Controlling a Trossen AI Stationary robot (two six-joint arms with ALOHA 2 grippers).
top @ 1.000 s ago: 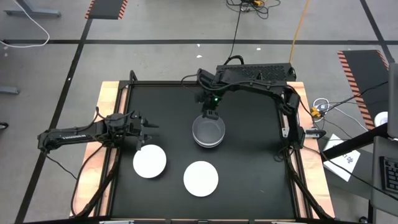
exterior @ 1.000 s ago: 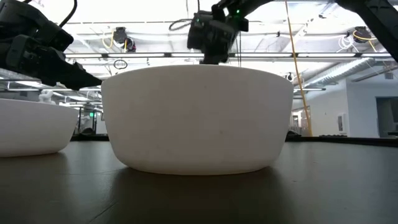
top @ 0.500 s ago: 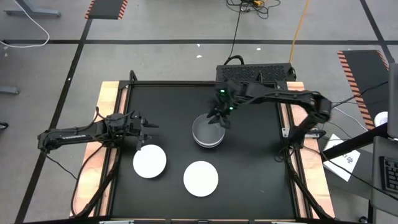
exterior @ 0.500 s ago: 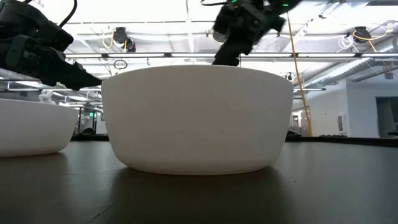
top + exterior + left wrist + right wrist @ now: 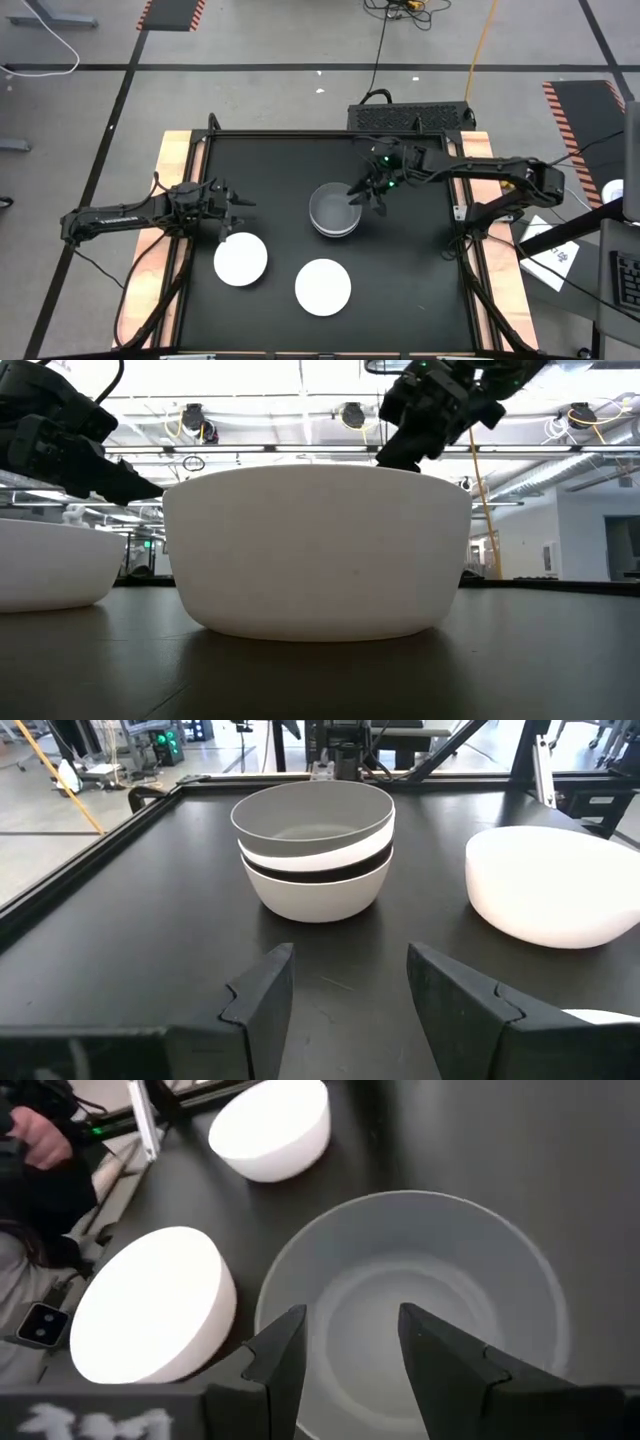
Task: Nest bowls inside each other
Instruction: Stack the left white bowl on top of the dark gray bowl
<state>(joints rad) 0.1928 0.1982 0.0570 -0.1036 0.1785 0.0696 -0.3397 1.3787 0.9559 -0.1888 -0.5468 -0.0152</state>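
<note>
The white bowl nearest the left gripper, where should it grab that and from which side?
Judging by its pose, the white bowl sits upright and apart from its neighbours, so its thin rim is the best hold: one finger inside, one outside the wall. The open left gripper hangs just behind it, so coming down onto the rim's nearest edge looks simplest.

Bare table [image 5: 420, 270] lies right of the bowl stack [image 5: 333, 210].

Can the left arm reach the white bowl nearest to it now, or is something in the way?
Probably yes. The left end effector is open and empty, just beside that white bowl, with nothing between them. The right end effector is away at the stack.
</note>
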